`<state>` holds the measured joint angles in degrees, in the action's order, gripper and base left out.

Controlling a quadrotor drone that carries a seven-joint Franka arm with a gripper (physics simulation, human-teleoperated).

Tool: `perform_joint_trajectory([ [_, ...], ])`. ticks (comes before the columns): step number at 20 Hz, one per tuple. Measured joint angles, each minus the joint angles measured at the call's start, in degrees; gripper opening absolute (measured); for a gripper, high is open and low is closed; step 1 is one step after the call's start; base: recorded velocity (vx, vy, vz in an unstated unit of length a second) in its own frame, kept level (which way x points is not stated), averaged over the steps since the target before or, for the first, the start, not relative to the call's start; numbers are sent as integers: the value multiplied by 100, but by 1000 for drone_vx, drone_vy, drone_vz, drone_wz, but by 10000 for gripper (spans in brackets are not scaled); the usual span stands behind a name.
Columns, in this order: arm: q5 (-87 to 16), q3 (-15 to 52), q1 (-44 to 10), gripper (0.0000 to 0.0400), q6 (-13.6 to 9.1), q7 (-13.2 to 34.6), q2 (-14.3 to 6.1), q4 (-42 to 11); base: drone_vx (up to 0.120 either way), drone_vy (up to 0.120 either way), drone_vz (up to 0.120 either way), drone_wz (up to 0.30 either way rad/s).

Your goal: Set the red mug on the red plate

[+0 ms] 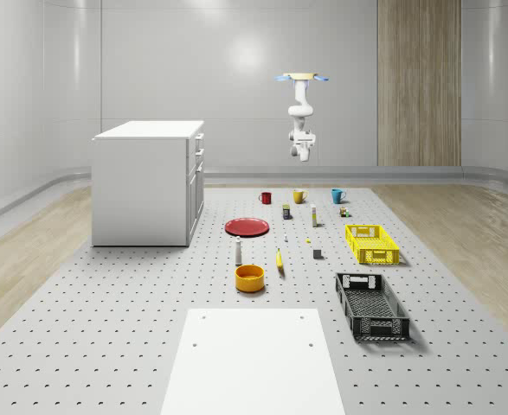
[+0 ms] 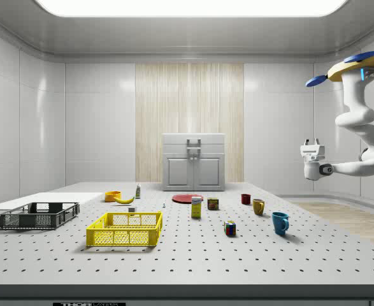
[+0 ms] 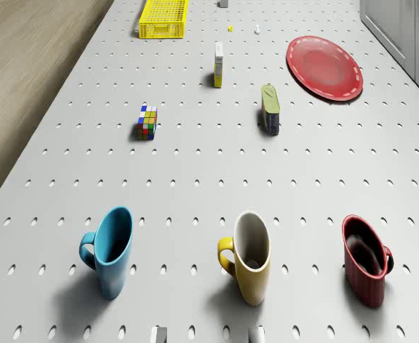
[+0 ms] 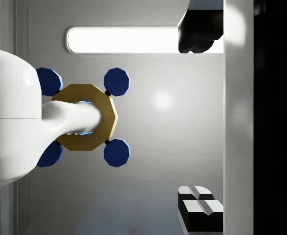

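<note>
The red mug [image 3: 366, 268] stands upright on the perforated table, at one end of a row with a yellow mug [image 3: 250, 256] and a blue mug [image 3: 111, 250]. The red plate [image 3: 324, 67] lies flat further along the table, near the cabinet; the whole-scene view has the red mug [image 1: 265, 198] behind the red plate [image 1: 247, 227]. The drone [image 1: 303, 78] hovers high above the far end of the table, just beyond the mugs. My gripper [image 2: 311, 144] hangs far above the mugs and points up at the ceiling. In the wrist view the gripper [image 4: 200, 119] is open and holds nothing.
A white cabinet [image 1: 150, 181] stands at the whole-scene view's left beside the plate. A Rubik's cube [image 3: 147, 122], a can [image 3: 270, 108] and a small box [image 3: 218, 64] lie between mugs and plate. A yellow crate [image 1: 372, 244], black crate [image 1: 371, 304] and orange bowl [image 1: 249, 277] sit nearer.
</note>
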<state>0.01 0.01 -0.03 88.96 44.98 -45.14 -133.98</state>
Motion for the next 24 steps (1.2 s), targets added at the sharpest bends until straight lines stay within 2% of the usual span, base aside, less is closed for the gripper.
perform_joint_trajectory([
  [3, 3, 4, -9, 400, -305, -5, 43, 362, 27, -40, 0, 0],
  [11, 9, 14, -24, 400, -883, -12, 340, 1273, 120, -120, 0, 0],
  [16, 11, 17, -30, 400, -1041, -15, 450, 1563, 120, -120, 0, 0],
  [24, 14, 22, -38, 400, -1093, -18, 489, 1689, 120, -120, 0, 0],
])
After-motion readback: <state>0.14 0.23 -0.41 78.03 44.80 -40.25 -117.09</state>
